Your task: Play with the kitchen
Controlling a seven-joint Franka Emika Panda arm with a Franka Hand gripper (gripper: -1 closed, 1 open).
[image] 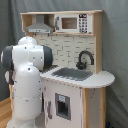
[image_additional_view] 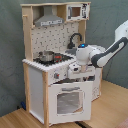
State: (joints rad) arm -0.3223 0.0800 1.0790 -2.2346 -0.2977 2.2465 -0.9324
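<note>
One white robot arm (image_additional_view: 107, 52) reaches across the front of the kitchen (image_additional_view: 55, 65), which we see standing on a wooden floor (image_additional_view: 112, 107) before a grey backdrop in both exterior views. Its gripper (image_additional_view: 75, 69) sits at the top edge of the windowed oven door (image_additional_view: 69, 100); we cannot tell whether its fingers are parted or closed.

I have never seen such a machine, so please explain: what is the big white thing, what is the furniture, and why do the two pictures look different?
The white thing is a robot arm. The furniture is a toy kitchen with a hood, a black faucet, a grey sink and a small pot on the stove. Two cameras look at one scene from different sides. In the second exterior view the arm's tool is at the top edge of the oven door, right of the knobs. It appears to hold nothing.
</note>
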